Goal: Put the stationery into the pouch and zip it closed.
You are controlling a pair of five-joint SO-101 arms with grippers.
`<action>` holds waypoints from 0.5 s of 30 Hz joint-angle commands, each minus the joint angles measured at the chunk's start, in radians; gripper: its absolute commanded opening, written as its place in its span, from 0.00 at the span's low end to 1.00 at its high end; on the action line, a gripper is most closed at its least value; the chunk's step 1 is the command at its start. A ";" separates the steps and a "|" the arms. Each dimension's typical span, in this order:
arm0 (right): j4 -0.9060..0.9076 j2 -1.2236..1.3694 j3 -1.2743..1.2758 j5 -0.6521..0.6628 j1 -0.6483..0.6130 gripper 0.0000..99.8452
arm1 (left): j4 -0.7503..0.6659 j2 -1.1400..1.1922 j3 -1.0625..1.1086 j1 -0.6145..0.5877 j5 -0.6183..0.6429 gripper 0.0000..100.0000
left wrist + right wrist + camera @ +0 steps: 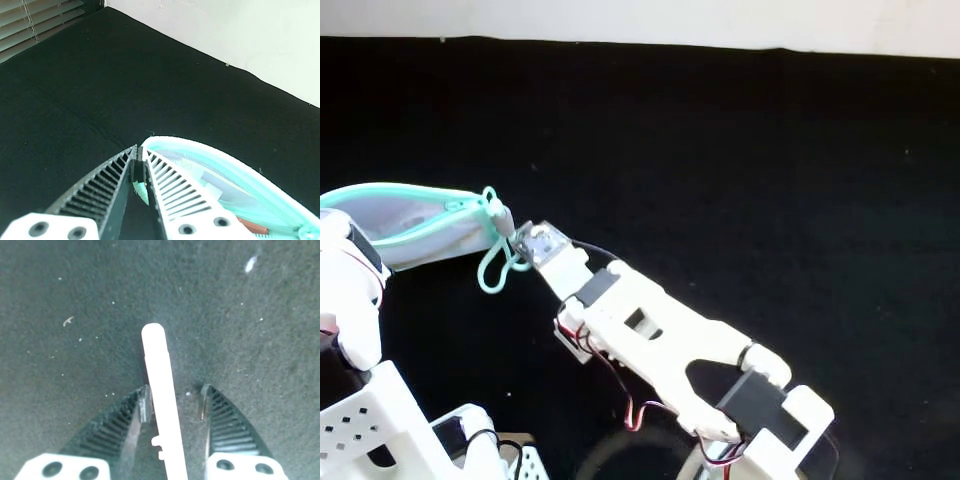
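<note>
Pouch [410,222]: it lies at the left of the black table [770,150]. Its mint zip is undone and its mouth gapes open. Pale cards and a red-brown item [252,225] already lie inside.
Left gripper [138,172]: its fingers are together, pinching the pouch's rim near the left end. This probably anchors the soft fabric and holds the mouth open for loading.
Right gripper [175,390]: in the high view it sits at the pouch's right end, just beside the zip loop [495,265]. Its jaws stand apart.
White stick [157,370]: a slim, round-tipped rod runs between the right gripper's fingers. It rests against one finger with a clear gap to the other, so it is not clamped. It looks like a pen, though I cannot tell for certain.
Zip loop: the mint cord trails off the pouch's right end onto the table on the near side, where it is easy to reach.
Step in hand: probably delivering the last stationery at the mouth, with zipping not yet done.
Next move calls for: getting the stick fully inside, then gripping the loop and pulling it while the left gripper resists.
Risk: the unclamped stick may roll away, or the pouch may slide if the rim slips out of the pinch.
</note>
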 commanded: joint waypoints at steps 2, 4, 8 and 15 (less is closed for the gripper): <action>-0.010 -0.025 0.002 -0.011 -0.007 0.17 | -0.002 0.039 0.047 0.005 0.008 0.01; -0.010 -0.024 0.002 -0.011 -0.007 0.17 | -0.002 0.039 0.047 0.005 0.008 0.01; -0.033 -0.024 0.025 -0.011 -0.007 0.17 | -0.002 0.039 0.047 0.005 0.008 0.01; -0.091 -0.027 0.084 -0.012 -0.007 0.03 | -0.002 0.039 0.047 0.005 0.008 0.01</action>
